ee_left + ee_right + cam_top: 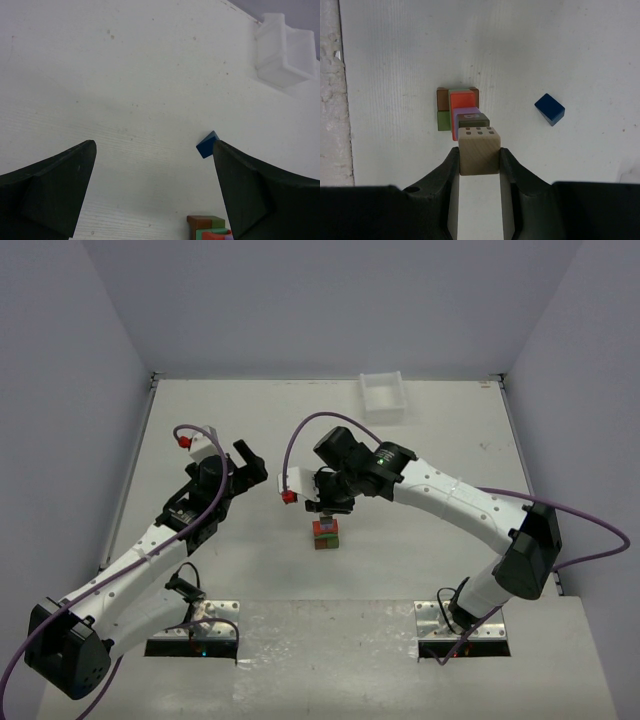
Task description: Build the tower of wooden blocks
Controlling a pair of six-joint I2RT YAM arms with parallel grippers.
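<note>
My right pincer (pixel 479 151) and its beige block (pixel 479 159) fill the space above the tower (pixel 325 533), mid-table. A blue block (pixel 550 109) lies near; a tray (pixel 384 392) sits at the far edge. The table (pixel 100 75) ahead of my left pincer (pixel 154 145) lies open.

– What do we have here apart from the work itself?
– We see a white tray (pixel 383 392) at the far edge of the bench (pixel 250 420), a little right of centre.
– And around it?
– We see plain pale walls (pixel 330 300) on three sides, and a few small dark specks (pixel 110 34) on the white bench top.
</note>
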